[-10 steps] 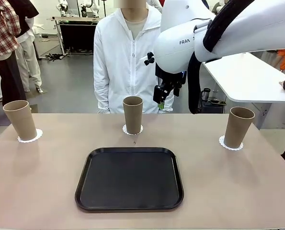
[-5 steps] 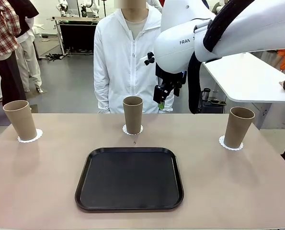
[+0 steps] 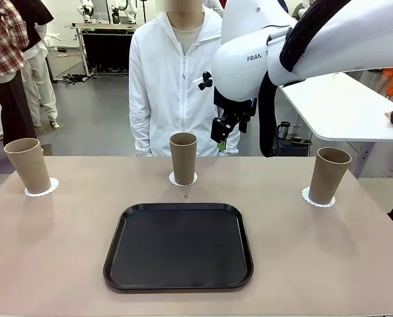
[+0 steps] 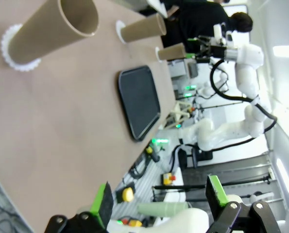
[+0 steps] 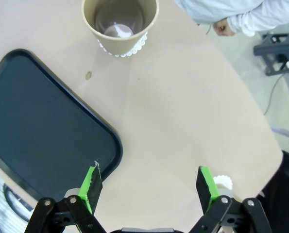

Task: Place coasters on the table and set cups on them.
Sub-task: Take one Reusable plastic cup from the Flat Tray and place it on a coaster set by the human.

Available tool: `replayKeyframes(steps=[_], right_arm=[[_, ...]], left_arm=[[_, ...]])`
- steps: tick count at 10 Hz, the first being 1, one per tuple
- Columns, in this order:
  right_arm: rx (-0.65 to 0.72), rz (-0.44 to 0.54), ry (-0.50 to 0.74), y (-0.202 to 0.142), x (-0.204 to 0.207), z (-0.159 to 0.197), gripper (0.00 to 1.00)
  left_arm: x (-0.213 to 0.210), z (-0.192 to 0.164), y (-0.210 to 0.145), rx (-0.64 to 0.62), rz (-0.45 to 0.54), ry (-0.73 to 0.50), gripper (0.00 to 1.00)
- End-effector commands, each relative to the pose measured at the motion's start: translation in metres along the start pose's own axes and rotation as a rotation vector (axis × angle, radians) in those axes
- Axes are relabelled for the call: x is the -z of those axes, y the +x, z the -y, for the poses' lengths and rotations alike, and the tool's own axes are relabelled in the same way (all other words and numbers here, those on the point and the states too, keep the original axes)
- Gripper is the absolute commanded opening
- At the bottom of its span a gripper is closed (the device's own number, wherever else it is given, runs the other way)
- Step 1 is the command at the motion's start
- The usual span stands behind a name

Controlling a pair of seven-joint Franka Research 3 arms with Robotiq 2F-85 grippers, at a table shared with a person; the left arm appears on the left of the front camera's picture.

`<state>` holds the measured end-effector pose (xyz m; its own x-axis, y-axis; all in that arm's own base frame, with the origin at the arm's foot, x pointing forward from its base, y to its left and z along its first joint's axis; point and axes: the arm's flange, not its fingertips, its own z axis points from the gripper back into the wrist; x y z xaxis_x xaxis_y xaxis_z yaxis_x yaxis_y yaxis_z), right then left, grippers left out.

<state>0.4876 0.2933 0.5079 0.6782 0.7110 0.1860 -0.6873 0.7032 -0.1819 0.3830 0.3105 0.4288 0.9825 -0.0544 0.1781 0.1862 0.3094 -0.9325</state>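
Cups [image 3: 183,157]: three tapered matte tan tumblers, empty, each on a lacy white coaster [image 3: 183,179].
Right gripper [image 5: 147,187]: released, above worktop [image 5: 183,121], tray [image 5: 42,141] beside.
Left gripper [image 4: 159,199]: released.

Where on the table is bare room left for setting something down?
The table is bare between the left cup and the black tray, between the tray and the right cup, and along the near edge. The narrow strip between the middle cup and the tray is tight.
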Motion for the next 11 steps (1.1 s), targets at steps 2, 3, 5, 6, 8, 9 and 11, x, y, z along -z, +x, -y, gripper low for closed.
replayKeyframes(steps=[2,3,5,6,8,9,11], right_arm=[[0.226,0.133,0.147,-0.082,-0.051,0.026,1.00],[0.309,0.167,0.212,-0.109,-0.062,0.041,1.00],[0.455,0.209,0.315,-0.170,-0.071,0.082,1.00],[0.513,0.238,0.384,-0.195,-0.067,0.105,1.00],[0.611,0.301,0.542,-0.242,-0.054,0.149,1.00],[0.621,0.368,0.641,-0.266,-0.048,0.168,1.00],[0.608,0.430,0.773,-0.301,-0.031,0.190,1.00]], left_arm=[[-0.001,0.003,0.000,-0.010,0.007,0.005,1.00],[-0.001,0.003,0.000,-0.010,0.007,0.005,1.00],[-0.001,0.003,0.000,-0.010,0.007,0.005,1.00],[-0.001,0.003,0.000,-0.010,0.007,0.005,1.00],[-0.001,0.003,0.000,-0.010,0.007,0.005,1.00],[-0.001,0.003,0.000,-0.010,0.007,0.005,1.00],[-0.001,0.003,0.000,-0.010,0.007,0.005,1.00]])
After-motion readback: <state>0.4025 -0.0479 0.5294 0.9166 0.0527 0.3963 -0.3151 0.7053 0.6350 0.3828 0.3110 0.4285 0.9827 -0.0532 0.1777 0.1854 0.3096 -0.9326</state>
